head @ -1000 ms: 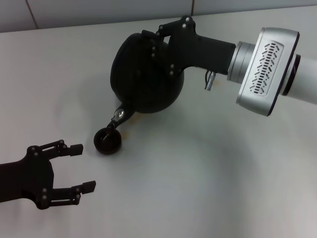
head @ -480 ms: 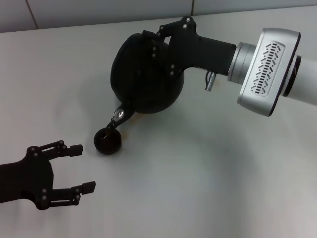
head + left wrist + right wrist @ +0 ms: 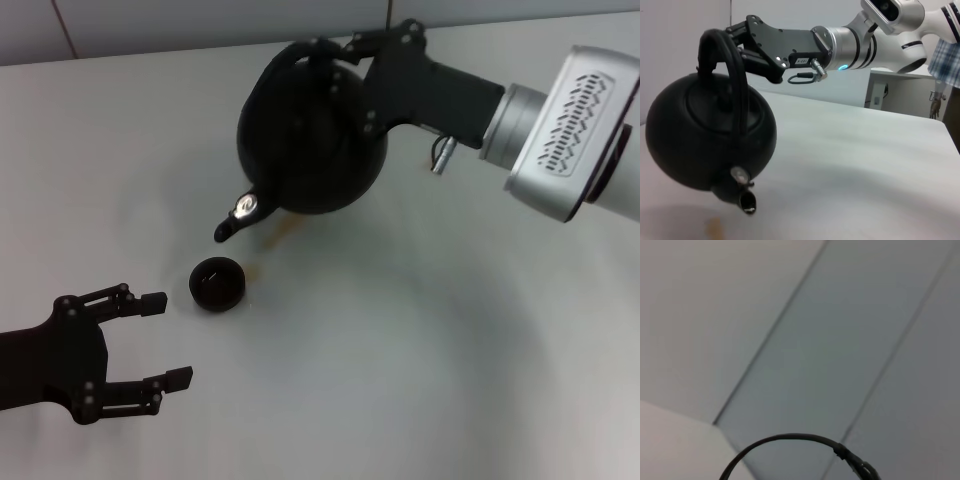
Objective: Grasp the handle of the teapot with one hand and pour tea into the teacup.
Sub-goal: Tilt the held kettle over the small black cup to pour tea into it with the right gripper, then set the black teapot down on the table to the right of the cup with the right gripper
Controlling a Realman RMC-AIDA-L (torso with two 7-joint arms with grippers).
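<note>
The matte-black teapot (image 3: 310, 150) hangs in the air at the back of the table, tilted, with its spout (image 3: 228, 228) pointing down and to the left. My right gripper (image 3: 350, 62), on its silver-grey wrist (image 3: 555, 130), is shut on the arched handle (image 3: 300, 48). The left wrist view shows the teapot (image 3: 700, 145), its handle (image 3: 737, 90) and the right gripper (image 3: 737, 44) clamped on it. The tiny black teacup (image 3: 217, 283) stands on the table, below the spout and a little nearer to me. Light-brown tea stains (image 3: 285, 228) lie beside it. My left gripper (image 3: 168, 340) is open and empty, left of the cup.
The white table (image 3: 400, 350) runs to a grey wall at the back. A brown tea stain (image 3: 715, 227) shows under the spout in the left wrist view. The right wrist view shows only wall panels and a thin black cable (image 3: 790, 438).
My right gripper has lifted the teapot up and back to the right. The spout has risen away from the teacup and the pot tilts less. The left arm has not moved.
</note>
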